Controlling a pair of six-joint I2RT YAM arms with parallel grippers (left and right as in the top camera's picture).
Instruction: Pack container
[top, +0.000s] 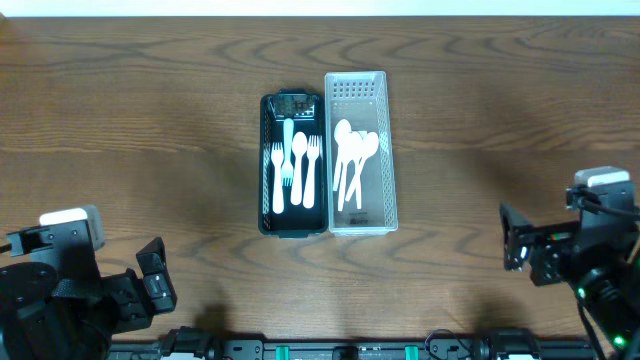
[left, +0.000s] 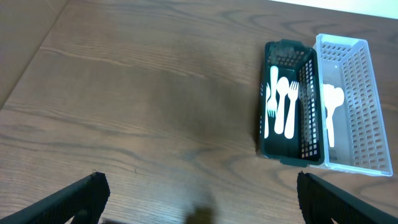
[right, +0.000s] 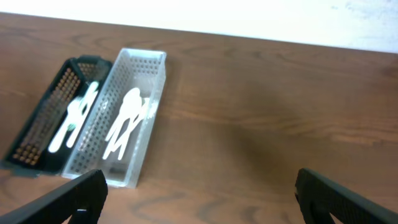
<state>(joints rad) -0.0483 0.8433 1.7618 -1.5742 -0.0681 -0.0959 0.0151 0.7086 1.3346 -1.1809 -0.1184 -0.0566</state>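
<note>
At the middle of the wooden table (top: 120, 120) stand 2 long slotted bins, side by side and touching along their long walls. The dark bin (top: 266, 165) holds at least 3 white forks (top: 298, 165), lying lengthwise two with the tines toward 12 o'clock and one toward 6 o'clock. The clear white bin (top: 390, 150) sits at its 3 o'clock side and holds a small heap of white spoons (top: 352, 160), bowls toward 12 o'clock and handles crossing one another.

Both arms are well apart from the bins. In the overhead view the left gripper (left: 202, 179) sits at about 8 o'clock from the bins, near the table's front edge. Its fingers (left: 81, 199) are spread wide, with only bare wood between them. The right gripper (right: 200, 176) sits at about 4 o'clock, also near the front edge. Its fingers (right: 336, 196) are likewise spread wide and hold nothing.
</note>
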